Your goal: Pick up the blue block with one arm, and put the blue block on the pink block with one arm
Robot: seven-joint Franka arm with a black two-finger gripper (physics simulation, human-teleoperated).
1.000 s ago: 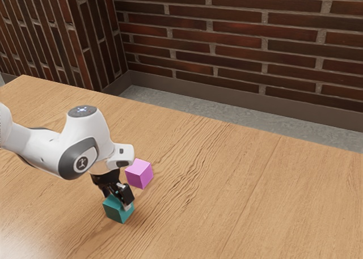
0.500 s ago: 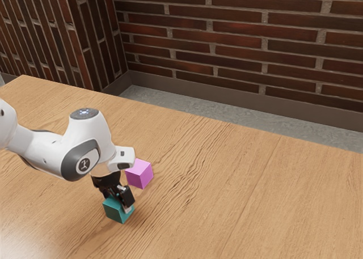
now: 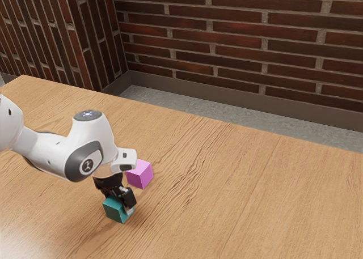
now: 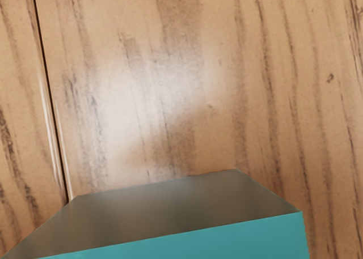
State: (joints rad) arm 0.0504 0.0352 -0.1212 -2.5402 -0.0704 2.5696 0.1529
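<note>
Claw [image 3: 120, 200] at top of teal block [image 3: 115, 211] on desk [image 3: 238, 179], open or closed cannot be told, pink block [image 3: 139, 174] just beside

A wooden table [image 3: 255, 185] stands before brick walls [image 3: 238, 38], floor [image 3: 227, 113] perhaps concrete.

Wooden table [image 3: 238, 179]; pink block [image 3: 139, 174], blue block [image 3: 115, 210] resting on it, near each other.
</note>
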